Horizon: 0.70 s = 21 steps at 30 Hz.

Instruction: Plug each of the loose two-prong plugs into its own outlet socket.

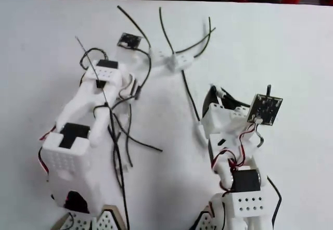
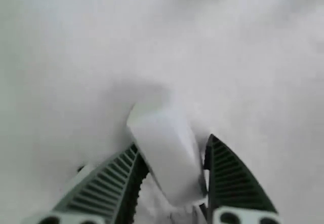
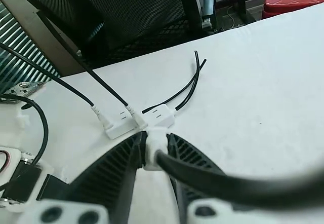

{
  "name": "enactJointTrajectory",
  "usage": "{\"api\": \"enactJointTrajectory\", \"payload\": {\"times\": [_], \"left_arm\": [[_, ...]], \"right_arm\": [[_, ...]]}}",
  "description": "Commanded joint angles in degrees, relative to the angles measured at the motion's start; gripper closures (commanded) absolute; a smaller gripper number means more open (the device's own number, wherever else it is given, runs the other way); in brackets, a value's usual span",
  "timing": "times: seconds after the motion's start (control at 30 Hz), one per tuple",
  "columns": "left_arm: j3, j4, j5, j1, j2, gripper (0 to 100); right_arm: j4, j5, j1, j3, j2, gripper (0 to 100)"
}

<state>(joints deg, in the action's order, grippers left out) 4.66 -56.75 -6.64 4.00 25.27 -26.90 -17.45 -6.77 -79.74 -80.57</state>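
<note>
- White worktop point(image 1: 291, 42) with loose black wires point(image 1: 145, 144) strewn across it.
- Left fingers point(image 2: 172, 144) are closed on a white block point(image 2: 164, 168), close above the worktop.
- Right fingers point(image 3: 154, 139) pinch a white plug point(image 3: 153, 153).
- Two outlet sockets point(image 3: 121, 121) lie well beyond that plug's tip.

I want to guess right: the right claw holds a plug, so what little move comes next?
Probably move the left arm and keep the right gripper still, since its plug is still well away from the socket ahead and is not yet in the slots.
</note>
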Motion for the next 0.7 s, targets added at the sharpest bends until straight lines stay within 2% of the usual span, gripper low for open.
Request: {"api": "enactJointTrajectory", "payload": {"times": [0.0,0.17,0.37,0.67], "left_arm": [[-4.2,-4.9,-4.9,2.2,-0.7,88],[-5.8,-12.5,-5.1,3.9,-5.8,88],[-3.1,-17.9,-5.4,6.2,-18.4,88],[15.3,-18.3,-5.4,14.5,-36.2,88]], "right_arm": [[1.0,-0.1,0.0,0.4,-0.7,98.1],[1.0,-0.1,0.1,0.4,-0.7,98.1],[1.0,-0.3,0.1,0.4,-0.7,98.1],[1.0,-0.5,1.0,0.4,-0.7,98.1]]}}
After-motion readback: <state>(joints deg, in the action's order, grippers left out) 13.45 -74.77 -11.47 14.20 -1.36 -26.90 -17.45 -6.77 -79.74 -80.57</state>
